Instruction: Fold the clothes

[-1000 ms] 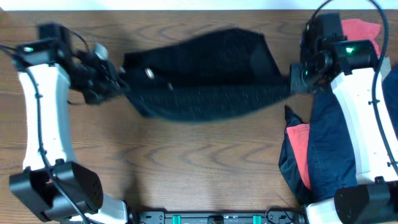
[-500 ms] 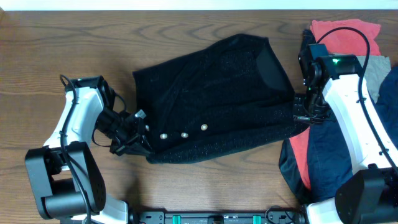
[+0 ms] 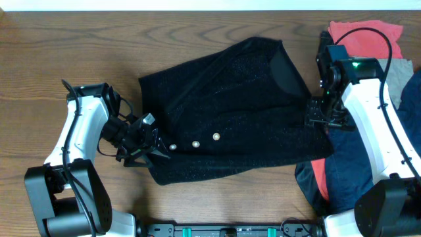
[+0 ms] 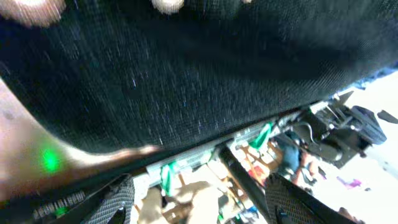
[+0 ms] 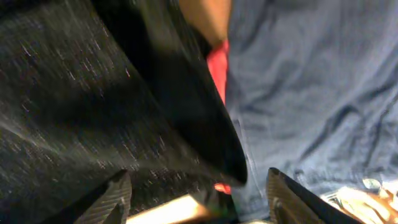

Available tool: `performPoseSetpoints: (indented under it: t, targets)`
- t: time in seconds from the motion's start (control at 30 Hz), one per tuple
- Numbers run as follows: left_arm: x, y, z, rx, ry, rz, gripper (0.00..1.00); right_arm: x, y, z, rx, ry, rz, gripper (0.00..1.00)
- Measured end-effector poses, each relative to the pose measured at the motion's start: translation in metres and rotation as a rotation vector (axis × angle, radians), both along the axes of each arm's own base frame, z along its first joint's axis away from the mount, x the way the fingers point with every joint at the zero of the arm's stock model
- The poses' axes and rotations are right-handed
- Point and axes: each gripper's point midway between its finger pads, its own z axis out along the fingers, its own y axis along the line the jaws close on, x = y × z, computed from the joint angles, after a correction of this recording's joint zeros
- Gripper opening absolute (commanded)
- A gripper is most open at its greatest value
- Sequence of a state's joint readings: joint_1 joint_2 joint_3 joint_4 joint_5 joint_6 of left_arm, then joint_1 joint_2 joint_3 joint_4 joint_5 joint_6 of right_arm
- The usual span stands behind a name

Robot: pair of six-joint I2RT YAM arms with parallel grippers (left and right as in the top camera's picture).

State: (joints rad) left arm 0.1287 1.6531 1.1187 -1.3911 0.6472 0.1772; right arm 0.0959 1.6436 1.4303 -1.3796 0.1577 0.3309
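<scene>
Here's the large black sparkly knit garment [image 3: 230,105], spread flat across the middle of the brown wooden table [image 3: 79,39], wide hem toward the near edge; three small pale round buttons [image 3: 195,143] run in a row near its lower left; the left gripper [image 3: 150,139] sits at that lower-left corner, held above the cloth's edge, and its wrist view shows the fingers [image 4: 118,200] set wide apart with nothing pinched between them; over on the other side, the right gripper [image 3: 314,113] is at the garment's right edge, fingers [image 5: 113,198] spread wide too, the black cloth lying below them, unclamped; just beside it lie a dark navy blue garment [image 3: 348,164] and a coral-red cloth [image 3: 362,29]
</scene>
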Motion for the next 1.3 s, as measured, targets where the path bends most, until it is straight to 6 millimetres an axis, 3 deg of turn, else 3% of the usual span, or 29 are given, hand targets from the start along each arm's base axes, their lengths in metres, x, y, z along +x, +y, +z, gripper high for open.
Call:
performPoseSetpoints:
  t: [0.13, 0.27, 0.3, 0.37, 0.53, 0.77, 1.0, 1.3]
  targets:
    - [0.03, 0.004, -0.012, 0.028, -0.129, 0.027, 0.68, 0.028, 0.002, 0.0, 0.041, -0.109, 0.028, 0.59]
    - [0.062, 0.008, -0.019, 0.052, -0.254, 0.065, 0.69, 0.061, 0.023, 0.005, 0.167, -0.232, 0.159, 0.54]
    - [0.071, 0.009, -0.02, 0.059, -0.286, 0.077, 0.78, 0.065, 0.031, 0.006, 0.206, -0.248, 0.202, 0.54]
    - [0.087, 0.013, -0.022, 0.083, -0.343, 0.102, 0.84, 0.069, 0.042, 0.004, 0.264, -0.255, 0.266, 0.52]
    - [0.109, 0.028, -0.028, 0.181, -0.378, 0.191, 0.88, 0.094, 0.058, -0.031, 0.344, -0.239, 0.327, 0.44]
    - [0.12, 0.037, -0.031, 0.237, -0.389, 0.249, 0.88, 0.149, 0.076, -0.092, 0.42, -0.314, 0.373, 0.46]
    - [0.119, 0.039, -0.032, 0.25, -0.375, 0.271, 0.88, 0.189, 0.09, -0.105, 0.469, -0.454, 0.419, 0.53]
    - [0.118, 0.039, -0.032, 0.251, -0.367, 0.276, 0.88, 0.205, 0.111, -0.126, 0.484, -0.498, 0.469, 0.54]
